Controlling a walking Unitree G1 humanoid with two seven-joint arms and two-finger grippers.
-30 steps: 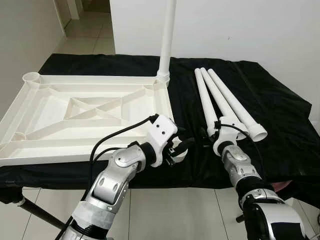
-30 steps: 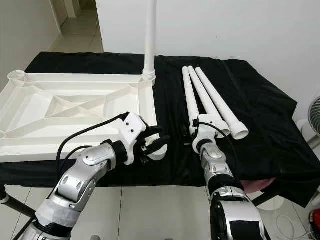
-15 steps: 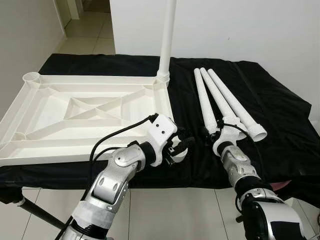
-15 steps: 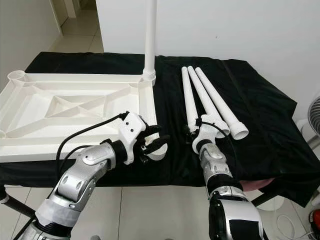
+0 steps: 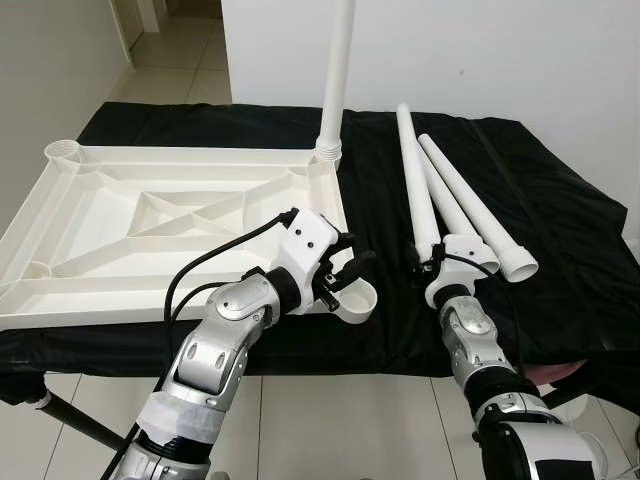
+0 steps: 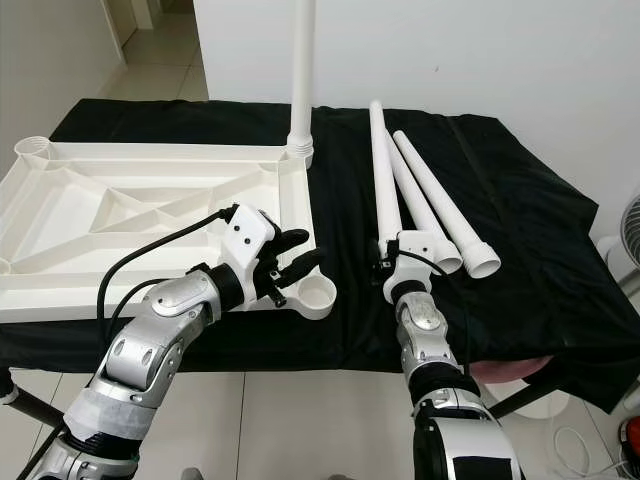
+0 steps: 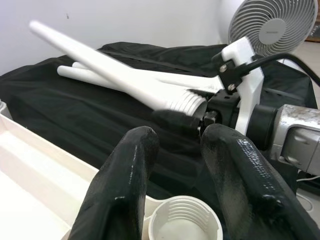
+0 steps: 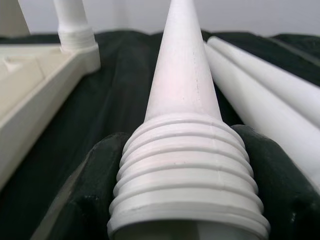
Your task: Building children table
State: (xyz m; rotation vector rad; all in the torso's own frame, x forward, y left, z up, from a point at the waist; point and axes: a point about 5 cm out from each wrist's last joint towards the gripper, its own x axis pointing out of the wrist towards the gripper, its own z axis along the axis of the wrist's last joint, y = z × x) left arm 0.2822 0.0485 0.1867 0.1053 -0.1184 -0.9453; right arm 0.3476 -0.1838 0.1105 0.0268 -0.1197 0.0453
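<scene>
we see the white top (image 5: 150,225) lying upside down on the black cloth (image 5: 560,230) that covers the tabletop, ribs facing up. one leg (image 5: 335,70) stands upright, screwed into the far corner socket nearest our right arm. our left end effector (image 5: 345,283) hovers at the near corner socket (image 5: 352,300), fingers (image 7: 122,195) spread apart, holding nothing; in the left wrist view the threaded ring of the socket (image 7: 185,232) sits just between and below the two fingertips. our right end effector (image 5: 432,268) has its fingers (image 8: 87,200) closed around the threaded end of a second leg (image 5: 415,185), which rises tilted off the cloth, its far tip higher than the two spare legs (image 5: 475,210) lying flat just beside it. the right wrist view shows the black pads pressed on both sides of the leg's threads (image 8: 185,165). a fan (image 7: 272,25) stands past the tabletop's edge.
</scene>
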